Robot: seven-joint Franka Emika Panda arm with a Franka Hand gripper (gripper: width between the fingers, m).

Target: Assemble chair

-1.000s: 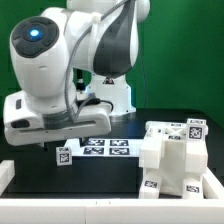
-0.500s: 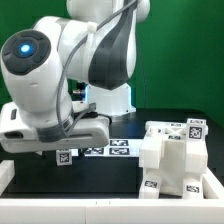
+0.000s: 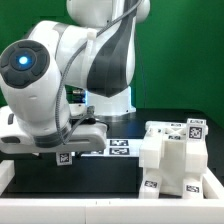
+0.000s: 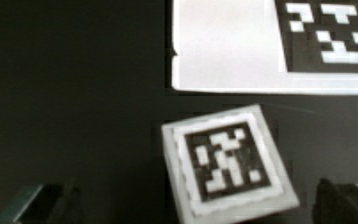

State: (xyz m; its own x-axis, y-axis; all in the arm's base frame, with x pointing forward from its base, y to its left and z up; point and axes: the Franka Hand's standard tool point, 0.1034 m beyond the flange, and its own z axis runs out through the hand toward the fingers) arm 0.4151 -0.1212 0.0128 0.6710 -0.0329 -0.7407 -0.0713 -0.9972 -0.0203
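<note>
A small white chair piece with a square marker tag (image 3: 63, 158) lies on the black table at the exterior view's left. In the wrist view this piece (image 4: 229, 160) lies tilted between my two dark fingers (image 4: 34, 203), with a gap on each side. My gripper (image 3: 62, 150) hangs right over it, open and touching nothing; it also shows in the wrist view (image 4: 190, 205). A blocky white chair assembly (image 3: 172, 160) with several tags stands at the exterior view's right, far from the gripper.
The marker board (image 3: 117, 148) lies flat behind the small piece, and its corner shows in the wrist view (image 4: 229, 50). A white rim (image 3: 6, 176) borders the table at the left and front. The arm's base (image 3: 112, 100) stands behind the board.
The arm has swung lower and toward the exterior view's left, settling over the small tagged piece. The piece and the chair assembly have not moved.
</note>
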